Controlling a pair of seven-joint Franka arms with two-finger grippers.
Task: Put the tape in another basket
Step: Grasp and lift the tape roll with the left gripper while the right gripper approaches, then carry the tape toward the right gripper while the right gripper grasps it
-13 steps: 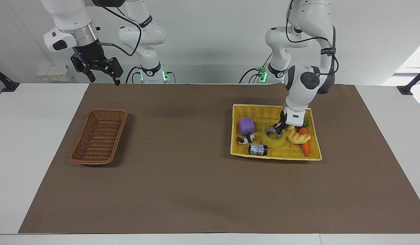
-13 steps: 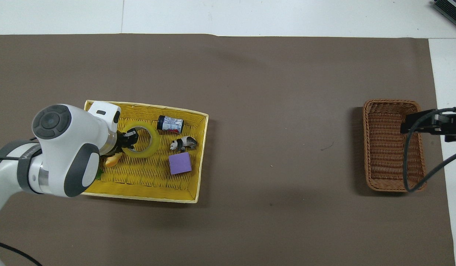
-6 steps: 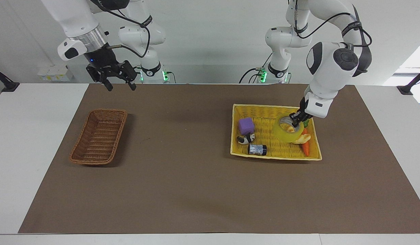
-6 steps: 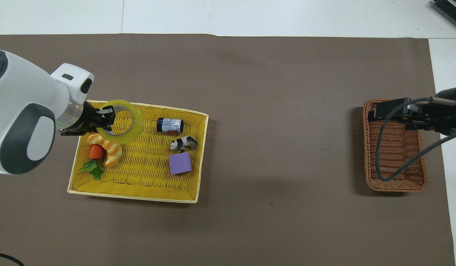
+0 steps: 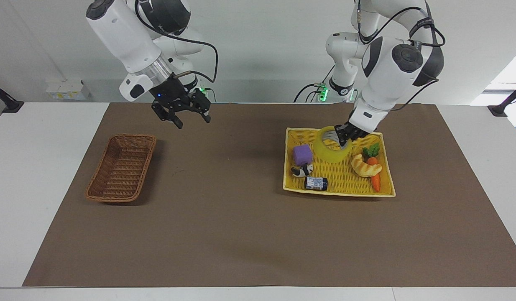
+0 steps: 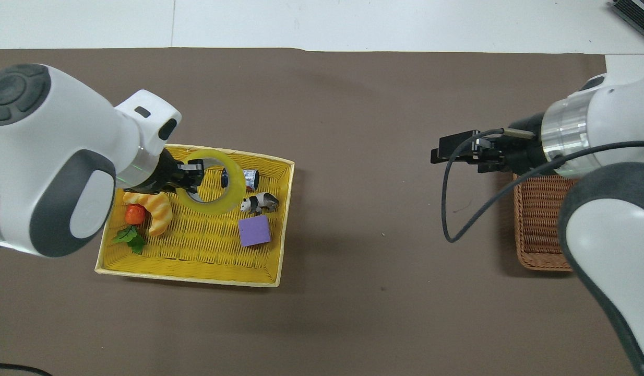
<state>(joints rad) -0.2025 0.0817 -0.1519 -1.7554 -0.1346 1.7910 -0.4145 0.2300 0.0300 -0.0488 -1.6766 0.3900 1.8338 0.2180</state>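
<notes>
Left gripper (image 5: 341,137) is clenched on the tape (image 5: 334,146), pinching the ring's wall at its upper-right edge in the facing view. The tape hangs tilted in the air over the yellow basket (image 5: 385,167), right of centre in the facing view, clear of the weave. In the overhead view the tape (image 6: 213,181) sits left of centre, partly covering the small can (image 6: 249,178) lying in that basket.

Also in the yellow basket: purple cube (image 5: 302,154), panda figure (image 5: 302,170), croissant (image 5: 365,166), carrot (image 5: 374,175). Cube and panda are at the basket's end toward the right arm; croissant and carrot touch each other at the end toward the left arm. The can is farther from the robots than the panda, just beside it.

Right gripper (image 5: 192,119) is up in the air with fingers spread wide, holding nothing. It is in the upper left of the facing view, over bare brown mat (image 5: 224,234) between the two baskets, closer to the brown one. In the overhead view it (image 6: 437,155) points toward the frame's centre from the right.

Brown wicker basket (image 5: 121,167) sits at the left of the facing view, at the right arm's end of the table, with nothing in it. In the overhead view the right arm covers most of it.
</notes>
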